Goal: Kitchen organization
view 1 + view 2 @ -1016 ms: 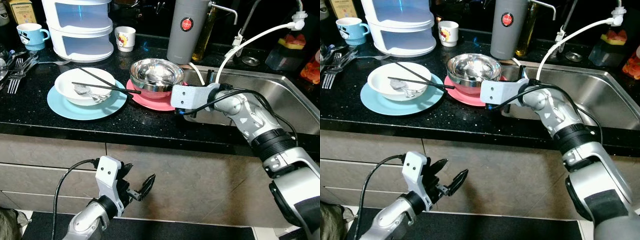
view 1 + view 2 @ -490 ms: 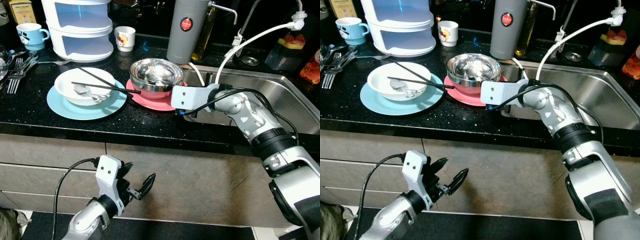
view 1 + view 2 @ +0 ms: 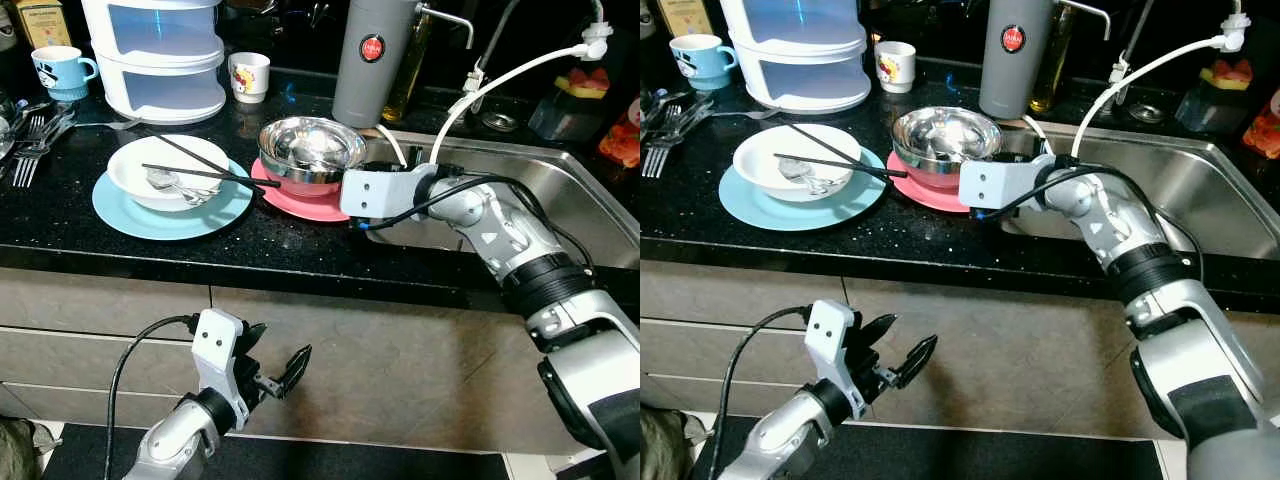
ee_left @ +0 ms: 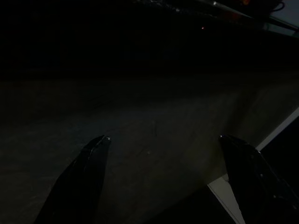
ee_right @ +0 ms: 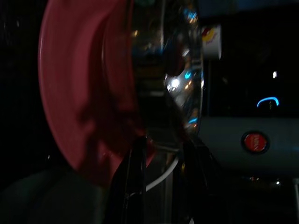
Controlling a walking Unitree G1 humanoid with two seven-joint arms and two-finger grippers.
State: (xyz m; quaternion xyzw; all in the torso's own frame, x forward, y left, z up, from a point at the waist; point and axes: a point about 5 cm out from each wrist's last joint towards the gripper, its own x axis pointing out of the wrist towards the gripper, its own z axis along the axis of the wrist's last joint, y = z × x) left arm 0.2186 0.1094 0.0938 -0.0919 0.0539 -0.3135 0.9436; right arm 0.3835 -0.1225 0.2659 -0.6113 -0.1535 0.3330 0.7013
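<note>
A steel bowl sits on a pink plate on the black counter, just left of the sink. My right gripper is at the plate's near right rim, its fingertips hidden under the wrist mount. In the right wrist view the gripper is partly open, with the bowl's side between its two fingers and the plate beside them. Left of this, a white bowl holding black chopsticks and a spoon rests on a blue plate. My left gripper hangs open, low before the cabinet front.
A white stacked container, a blue mug and a small white cup stand at the back. Forks lie at the far left. A grey flask and a white hose are near the tap.
My right gripper has crept slightly left toward the pink plate. The dishes and the left arm have stayed put.
</note>
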